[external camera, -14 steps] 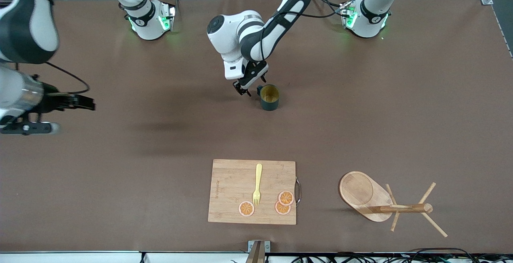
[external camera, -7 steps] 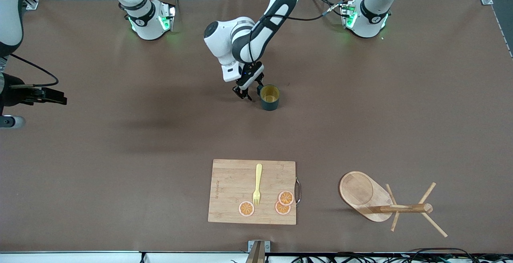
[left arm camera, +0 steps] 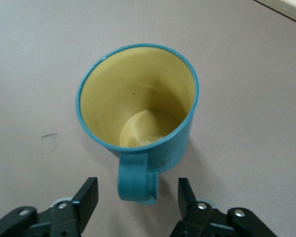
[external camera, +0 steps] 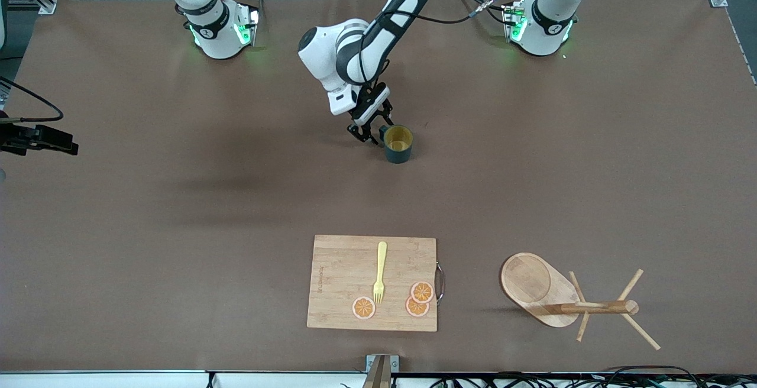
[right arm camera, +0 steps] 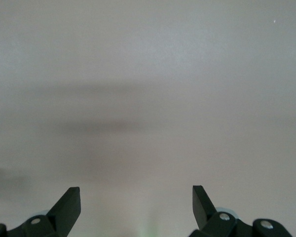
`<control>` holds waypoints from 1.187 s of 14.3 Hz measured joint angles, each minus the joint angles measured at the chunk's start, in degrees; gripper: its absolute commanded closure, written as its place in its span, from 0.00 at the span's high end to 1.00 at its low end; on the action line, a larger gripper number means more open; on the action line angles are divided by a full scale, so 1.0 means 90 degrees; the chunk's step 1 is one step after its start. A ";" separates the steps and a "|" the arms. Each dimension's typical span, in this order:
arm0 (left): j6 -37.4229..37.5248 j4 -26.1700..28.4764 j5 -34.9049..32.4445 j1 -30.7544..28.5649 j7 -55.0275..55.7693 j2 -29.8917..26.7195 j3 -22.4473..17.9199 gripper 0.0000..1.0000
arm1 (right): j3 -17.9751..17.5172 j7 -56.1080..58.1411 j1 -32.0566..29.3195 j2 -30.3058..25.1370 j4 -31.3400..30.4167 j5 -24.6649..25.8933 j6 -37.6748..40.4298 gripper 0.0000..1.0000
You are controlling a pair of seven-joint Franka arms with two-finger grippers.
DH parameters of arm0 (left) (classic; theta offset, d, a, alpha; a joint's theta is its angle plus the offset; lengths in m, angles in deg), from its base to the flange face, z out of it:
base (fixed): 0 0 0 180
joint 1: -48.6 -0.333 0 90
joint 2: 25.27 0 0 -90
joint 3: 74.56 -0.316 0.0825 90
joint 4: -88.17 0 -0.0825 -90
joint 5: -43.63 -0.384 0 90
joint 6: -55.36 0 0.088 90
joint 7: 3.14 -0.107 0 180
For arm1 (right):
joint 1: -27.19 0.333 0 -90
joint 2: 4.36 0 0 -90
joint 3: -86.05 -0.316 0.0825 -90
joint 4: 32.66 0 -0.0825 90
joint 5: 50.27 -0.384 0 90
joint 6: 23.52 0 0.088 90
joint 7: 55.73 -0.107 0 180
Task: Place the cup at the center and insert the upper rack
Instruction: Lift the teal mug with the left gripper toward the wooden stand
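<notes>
From my remote station I saw the left gripper (external camera: 372,133) down at the table beside the cup (external camera: 398,144), on the side where its small squarish handle (left arm camera: 136,177) stuck out. In the left wrist view the two fingers (left arm camera: 85,199) stood apart on either side of that handle, with a gap between each pad and the teal loop, so the hand had hold of nothing. The cup stood upright on the brown table (external camera: 177,199), its mustard-yellow inside showing, about midway between the two arms' ends and well apart from everything else. Nearer the front camera than the hand lay a wooden cutting board (external camera: 343,281) carrying a yellow fork (external camera: 379,272) and three orange slices (external camera: 421,291). The upper rack (external camera: 568,299) stood upright on its flat base toward the left arm's end of the table, also nearer the front camera, its pegs sticking out from the post. The right gripper (external camera: 41,139) waited at the right arm's end of the table, its fingers (right arm camera: 66,207) spread wide over bare surface and empty.
</notes>
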 measured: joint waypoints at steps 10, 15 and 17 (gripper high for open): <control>0.0031 -0.0026 -0.0001 0.0001 0.0006 0.0096 -0.0020 0.00 | -0.0014 0.0001 -0.0035 0.0002 0.0030 -0.0003 0.0357 1.00; 0.0026 -0.0276 0.0026 -0.0043 -0.0230 -0.0136 -0.0303 0.00 | -0.0039 -0.0369 -0.0034 -0.0001 0.0048 -0.0006 0.0383 1.00; 0.0032 -0.0390 0.0227 -0.0284 -0.0576 -0.0615 -0.0401 0.00 | -0.0060 -0.0471 -0.0032 -0.0013 0.0078 -0.0006 0.0418 1.00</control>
